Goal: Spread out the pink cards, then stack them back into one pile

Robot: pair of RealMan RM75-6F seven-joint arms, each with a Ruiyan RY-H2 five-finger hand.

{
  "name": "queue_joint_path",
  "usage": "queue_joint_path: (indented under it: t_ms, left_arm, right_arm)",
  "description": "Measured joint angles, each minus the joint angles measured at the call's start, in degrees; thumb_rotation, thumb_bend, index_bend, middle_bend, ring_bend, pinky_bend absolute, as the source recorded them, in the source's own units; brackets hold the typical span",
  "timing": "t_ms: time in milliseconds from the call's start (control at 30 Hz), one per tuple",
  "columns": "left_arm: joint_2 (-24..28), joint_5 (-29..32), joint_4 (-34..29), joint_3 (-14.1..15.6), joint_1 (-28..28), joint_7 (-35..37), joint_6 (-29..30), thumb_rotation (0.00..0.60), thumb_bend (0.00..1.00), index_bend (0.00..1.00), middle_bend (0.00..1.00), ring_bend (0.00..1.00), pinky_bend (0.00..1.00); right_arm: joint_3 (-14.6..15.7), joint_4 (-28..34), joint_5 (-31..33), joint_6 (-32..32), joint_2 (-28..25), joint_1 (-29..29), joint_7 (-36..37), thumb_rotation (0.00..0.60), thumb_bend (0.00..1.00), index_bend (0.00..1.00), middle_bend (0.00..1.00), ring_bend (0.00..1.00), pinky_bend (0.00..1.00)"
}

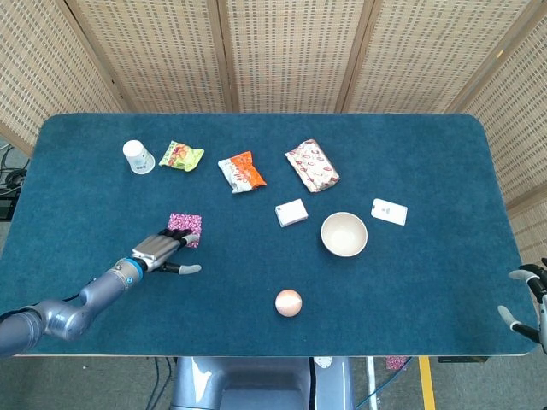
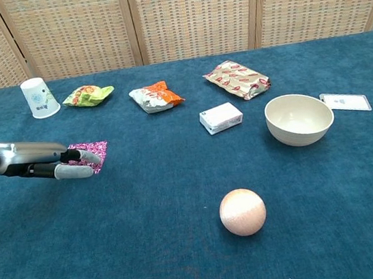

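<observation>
Three snack packets (image 1: 181, 155) (image 1: 242, 171) (image 1: 311, 166), one cup (image 1: 138, 157), one bowl (image 1: 344, 234), one ball (image 1: 288, 302)

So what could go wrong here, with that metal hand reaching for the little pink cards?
The left hand has its fingers across the top of the pink cards, so it might shove the whole pile along the table rather than fan it. Thin cards lying flat on the soft cloth may also be hard to lift.
</observation>
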State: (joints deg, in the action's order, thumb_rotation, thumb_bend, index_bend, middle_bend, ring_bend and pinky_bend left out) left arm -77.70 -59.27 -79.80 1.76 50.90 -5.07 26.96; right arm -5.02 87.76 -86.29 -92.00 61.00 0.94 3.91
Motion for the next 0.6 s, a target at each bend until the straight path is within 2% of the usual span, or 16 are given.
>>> queue_joint_path:
  t_ms: [600]
  left_arm:
    - [3.3,0.4,-8.1,2.8,-0.3,-4.5,3.2,0.006,0.00,0.00,0.00,0.00,0.04]
  right_arm:
    - [0.0,-0.1,0.0,-0.1,0.1,0.2,-0.1,0.600,0.23,0.35,0.31,0.16,0.14]
